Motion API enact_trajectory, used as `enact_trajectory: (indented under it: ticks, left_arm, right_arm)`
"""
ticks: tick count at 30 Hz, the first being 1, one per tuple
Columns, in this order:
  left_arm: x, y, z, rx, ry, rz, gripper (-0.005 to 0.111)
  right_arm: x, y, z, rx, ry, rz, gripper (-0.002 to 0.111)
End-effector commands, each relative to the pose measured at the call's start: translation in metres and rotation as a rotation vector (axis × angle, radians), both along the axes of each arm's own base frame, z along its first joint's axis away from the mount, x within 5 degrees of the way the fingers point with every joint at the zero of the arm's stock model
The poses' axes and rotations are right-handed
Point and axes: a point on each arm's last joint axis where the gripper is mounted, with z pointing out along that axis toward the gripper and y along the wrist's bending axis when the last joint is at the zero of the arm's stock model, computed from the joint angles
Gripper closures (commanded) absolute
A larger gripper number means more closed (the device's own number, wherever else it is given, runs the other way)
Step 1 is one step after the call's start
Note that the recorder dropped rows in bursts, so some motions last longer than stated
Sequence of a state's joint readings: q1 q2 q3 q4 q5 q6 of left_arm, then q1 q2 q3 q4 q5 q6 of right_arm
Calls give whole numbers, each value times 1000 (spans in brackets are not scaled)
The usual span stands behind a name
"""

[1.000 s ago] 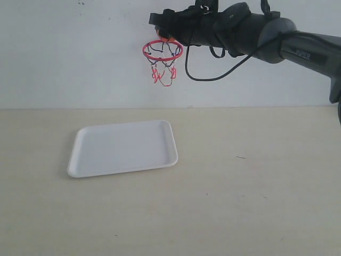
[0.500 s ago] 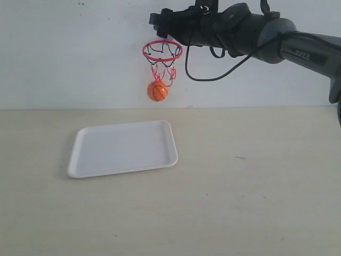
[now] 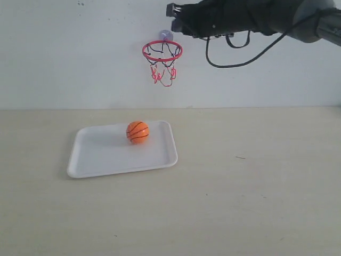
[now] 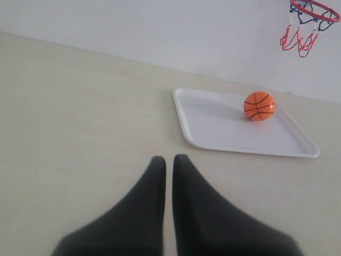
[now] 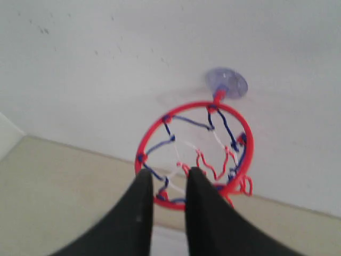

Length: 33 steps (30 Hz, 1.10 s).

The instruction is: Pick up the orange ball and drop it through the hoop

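The orange ball lies on the white tray, near its far edge, below the hoop. The hoop's red ring and string net hang on the wall from a clear suction cup. My right gripper hovers above and just right of the ring, open and holding nothing. In the right wrist view its fingers overlap only the lower left part of the ring. My left gripper is shut and low over the table, well short of the tray and the ball.
A white wall stands behind the table, with the hoop fixed high on it. The beige tabletop stretches to the right of the tray and in front of it. A black cable loops under the right arm.
The ball left the right gripper, fell through the net and landed on the tray. The right gripper has drawn back to the right and slightly up from the ring.
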<state>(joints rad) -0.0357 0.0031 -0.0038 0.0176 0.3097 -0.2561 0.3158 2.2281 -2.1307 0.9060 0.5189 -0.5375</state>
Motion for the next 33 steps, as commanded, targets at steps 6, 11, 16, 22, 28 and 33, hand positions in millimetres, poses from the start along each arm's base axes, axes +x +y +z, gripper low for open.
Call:
enact_trajectory:
  ticks: [6, 11, 16, 22, 28, 33]
  left_arm:
    - [0, 0, -1, -4, -3, 5, 103]
    - [0, 0, -1, -4, -3, 5, 103]
    - [0, 0, -1, -4, -3, 5, 103]
    - [0, 0, -1, -4, -3, 5, 103]
    - [0, 0, -1, -4, -3, 5, 103]
    - [0, 0, -1, -4, -3, 5, 103]
  right_arm:
    - [-23, -38, 15, -97, 167, 149, 109]
    - [-60, -49, 18, -155, 191, 142, 109]
    - [-115, -63, -4, -150, 260, 105, 109]
    - [-195, -79, -18, -154, 309, 148, 109]
    - [-259, -90, -40, -138, 439, 192, 109]
    - [-299, -90, -59, -130, 604, 344, 109]
